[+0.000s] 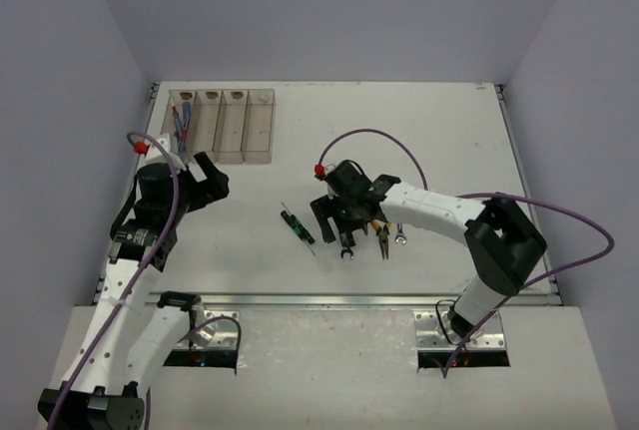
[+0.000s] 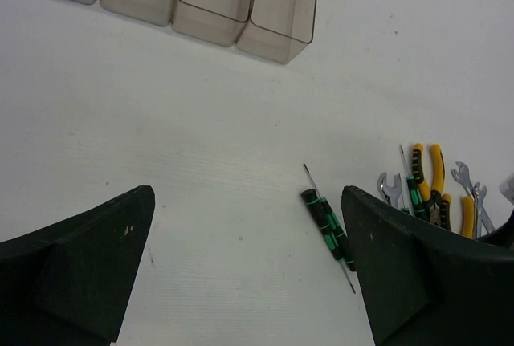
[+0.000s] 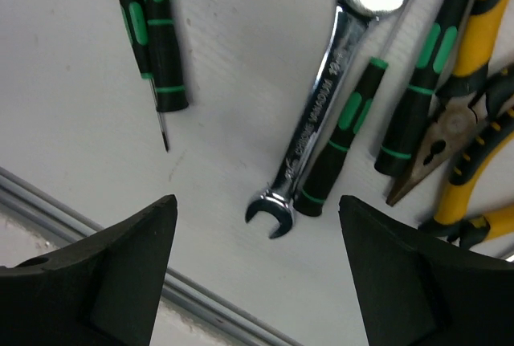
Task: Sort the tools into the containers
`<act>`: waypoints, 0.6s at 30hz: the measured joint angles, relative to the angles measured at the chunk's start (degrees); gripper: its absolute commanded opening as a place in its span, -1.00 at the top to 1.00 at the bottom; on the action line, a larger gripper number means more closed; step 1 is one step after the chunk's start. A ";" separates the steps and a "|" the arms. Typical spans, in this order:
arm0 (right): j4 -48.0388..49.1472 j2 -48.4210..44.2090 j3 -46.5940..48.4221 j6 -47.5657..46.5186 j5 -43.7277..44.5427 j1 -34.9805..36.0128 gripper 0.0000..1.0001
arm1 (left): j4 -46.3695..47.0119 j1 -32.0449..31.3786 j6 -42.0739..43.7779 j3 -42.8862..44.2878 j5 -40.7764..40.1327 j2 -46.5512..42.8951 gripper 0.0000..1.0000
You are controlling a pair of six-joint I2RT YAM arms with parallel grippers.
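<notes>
Four joined translucent containers (image 1: 222, 126) stand at the table's far left; the leftmost one holds blue-handled screwdrivers (image 1: 181, 123). Two green-black screwdrivers (image 1: 298, 226) lie alone mid-table. My left gripper (image 1: 212, 183) hovers open and empty in front of the containers (image 2: 209, 1), its jaws (image 2: 247, 201) wide over bare table, with the screwdrivers (image 2: 327, 225) by the right finger. My right gripper (image 1: 335, 226) is open (image 3: 257, 205) just above the open end of a silver wrench (image 3: 321, 97). The wrench lies beside a green-black screwdriver (image 3: 341, 141) and yellow pliers (image 3: 474, 105).
The remaining tools lie bunched (image 1: 382, 235) under the right arm: pliers (image 2: 430, 173), wrenches (image 2: 474, 197) and screwdrivers. A metal rail (image 3: 120, 225) runs along the table's near edge right below the right gripper. The three other bins look empty.
</notes>
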 measured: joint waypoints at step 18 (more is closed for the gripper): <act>-7.84 27.94 28.75 2.72 1.84 4.67 0.16 | 0.86 -2.99 0.89 -1.89 5.45 -5.29 -1.00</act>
